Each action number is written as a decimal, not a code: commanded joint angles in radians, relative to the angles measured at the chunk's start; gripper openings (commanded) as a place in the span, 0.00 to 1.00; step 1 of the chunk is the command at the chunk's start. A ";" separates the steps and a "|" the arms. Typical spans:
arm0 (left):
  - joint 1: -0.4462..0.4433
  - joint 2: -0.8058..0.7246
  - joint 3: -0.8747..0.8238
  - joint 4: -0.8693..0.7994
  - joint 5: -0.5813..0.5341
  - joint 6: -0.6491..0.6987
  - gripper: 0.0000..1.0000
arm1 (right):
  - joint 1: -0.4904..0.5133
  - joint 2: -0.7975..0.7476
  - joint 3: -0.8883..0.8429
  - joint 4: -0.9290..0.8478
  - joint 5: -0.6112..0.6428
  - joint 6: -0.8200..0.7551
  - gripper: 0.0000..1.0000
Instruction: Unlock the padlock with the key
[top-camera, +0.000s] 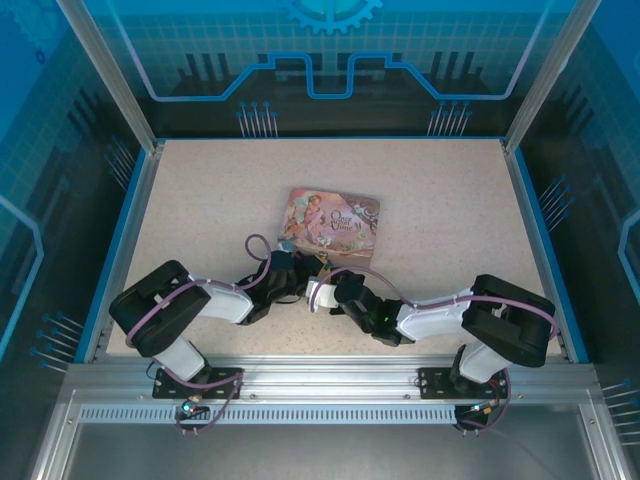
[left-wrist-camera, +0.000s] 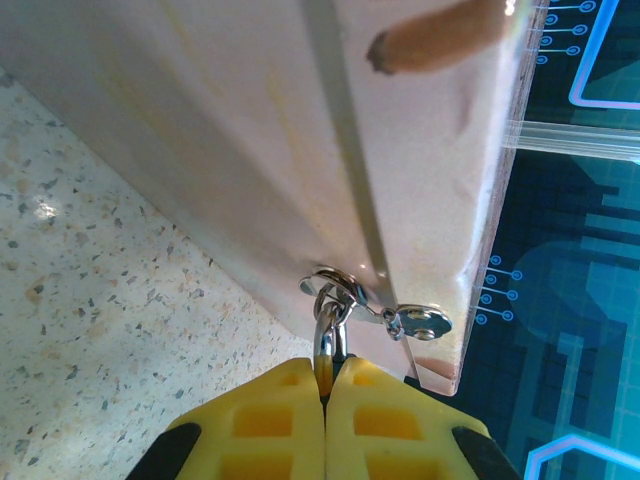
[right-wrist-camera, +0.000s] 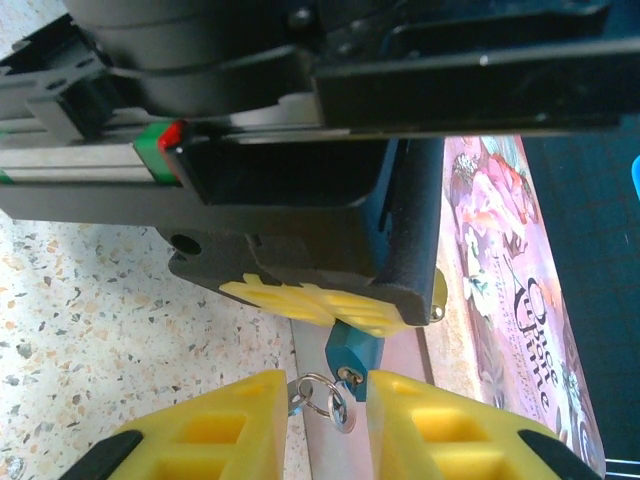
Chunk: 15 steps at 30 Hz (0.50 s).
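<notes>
— Speckled table (top-camera: 450, 200) inside a blue-lit enclosure. Where's the padlock (right-wrist-camera: 352, 352)?
— At the six o'clock edge of the pink tin (top-camera: 330, 222), mid-table. The left gripper (left-wrist-camera: 325, 388) has its yellow fingers pressed together on it, and the silver shackle pokes out toward the tin's clasp (left-wrist-camera: 415, 322).
— And the key (right-wrist-camera: 343, 412)?
— At six o'clock of the padlock, in its keyhole, on a small ring (right-wrist-camera: 312, 393). The right gripper (right-wrist-camera: 330, 392) stands spread, with key and ring in the gap. Whether a pad touches them I can't tell.
</notes>
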 joint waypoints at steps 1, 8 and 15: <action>-0.002 -0.042 0.007 0.045 0.006 0.004 0.00 | -0.012 0.014 0.017 0.008 0.011 -0.003 0.27; 0.020 -0.079 -0.001 0.020 0.013 0.007 0.00 | -0.037 -0.036 -0.014 -0.009 -0.038 -0.009 0.29; 0.030 -0.104 0.011 -0.018 0.021 0.021 0.00 | -0.089 -0.090 -0.024 -0.018 -0.104 -0.029 0.29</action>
